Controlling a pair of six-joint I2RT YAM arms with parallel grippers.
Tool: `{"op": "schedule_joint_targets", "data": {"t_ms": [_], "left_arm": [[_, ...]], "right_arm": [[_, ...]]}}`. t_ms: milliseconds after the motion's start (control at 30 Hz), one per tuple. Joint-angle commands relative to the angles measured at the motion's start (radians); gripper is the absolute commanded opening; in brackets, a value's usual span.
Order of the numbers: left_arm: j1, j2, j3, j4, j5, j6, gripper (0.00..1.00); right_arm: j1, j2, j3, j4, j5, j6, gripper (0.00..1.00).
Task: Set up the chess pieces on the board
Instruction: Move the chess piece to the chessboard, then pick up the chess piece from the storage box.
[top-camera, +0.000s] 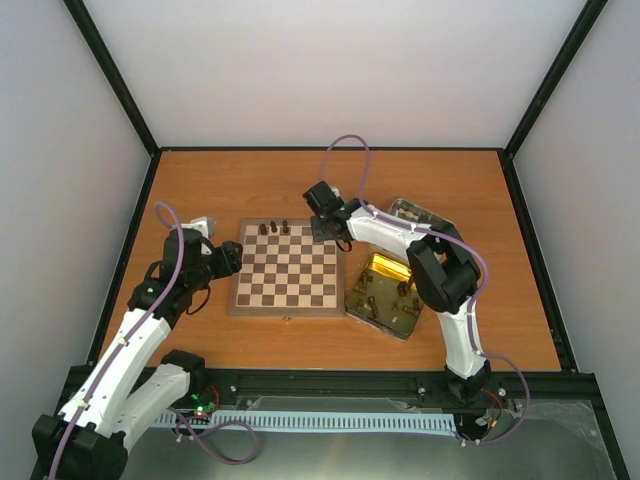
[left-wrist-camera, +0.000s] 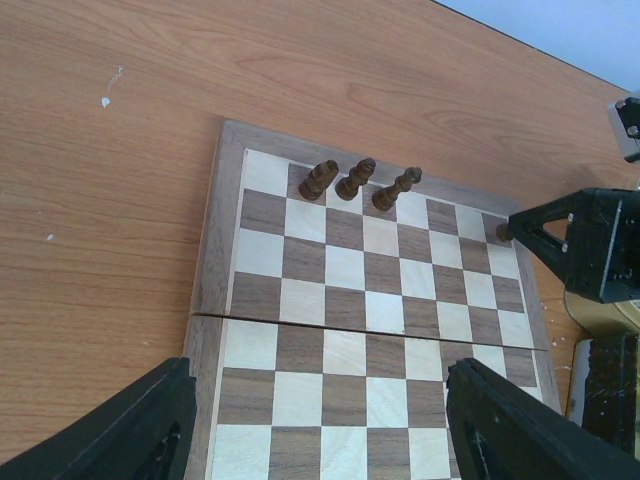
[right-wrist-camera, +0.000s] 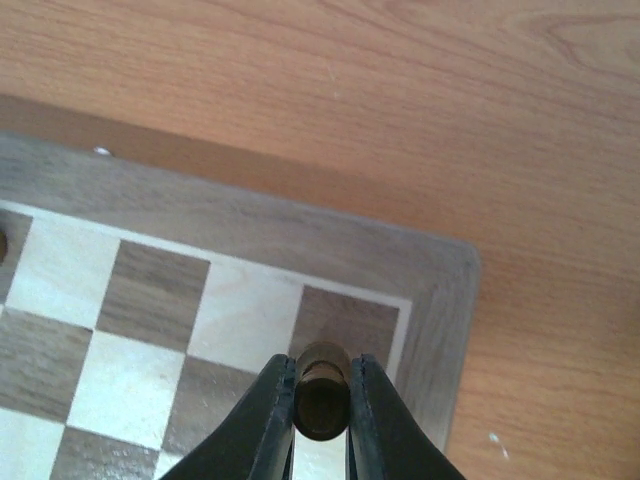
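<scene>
The right gripper (right-wrist-camera: 320, 425) is clenched on a dark chess piece (right-wrist-camera: 321, 385), gripping its head above the board's (right-wrist-camera: 250, 245) far corner square. Light, rigid, smooth and easily toppled, I judge, so a high pinch suits. That arm stretches forward, wrist down. The left gripper (left-wrist-camera: 320, 430) hangs released over the board's near edge.

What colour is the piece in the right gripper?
Dark brown. The piece shows best in the right wrist view, held by the right gripper.

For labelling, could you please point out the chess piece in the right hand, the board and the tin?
Held chess piece (right-wrist-camera: 322, 395): right wrist view, its dark body.
Board (top-camera: 290, 275): top external view, bare central squares.
Tin (top-camera: 388, 268): top external view, gold lining.
</scene>
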Motion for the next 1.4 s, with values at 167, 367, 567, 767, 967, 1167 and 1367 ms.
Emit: {"op": "schedule_joint_targets", "data": {"t_ms": [167, 367, 567, 767, 967, 1167, 1367], "left_arm": [[0.004, -0.013, 0.009, 0.009, -0.014, 0.014, 0.70], [0.004, -0.016, 0.008, 0.007, -0.015, 0.014, 0.70], [0.004, -0.020, 0.009, 0.007, -0.016, 0.013, 0.70], [0.004, -0.024, 0.008, 0.010, -0.013, 0.013, 0.70], [0.004, -0.034, 0.005, 0.018, -0.001, 0.014, 0.69], [0.004, -0.029, 0.003, 0.025, 0.014, 0.019, 0.70], [0.004, -0.020, 0.004, 0.028, 0.024, 0.021, 0.70]], "right_arm": [[0.006, 0.064, 0.045, 0.006, 0.046, 0.010, 0.11], [0.003, 0.076, 0.054, -0.008, 0.050, 0.027, 0.15], [0.000, 0.021, 0.084, -0.025, -0.051, 0.022, 0.37], [-0.001, -0.137, 0.043, -0.046, -0.044, 0.029, 0.45], [-0.011, -0.383, -0.256, -0.066, 0.079, 0.114, 0.44], [-0.035, -0.626, -0.555, -0.171, 0.163, 0.276, 0.39], [-0.094, -0.715, -0.717, -0.201, 0.173, 0.374, 0.37]]}}
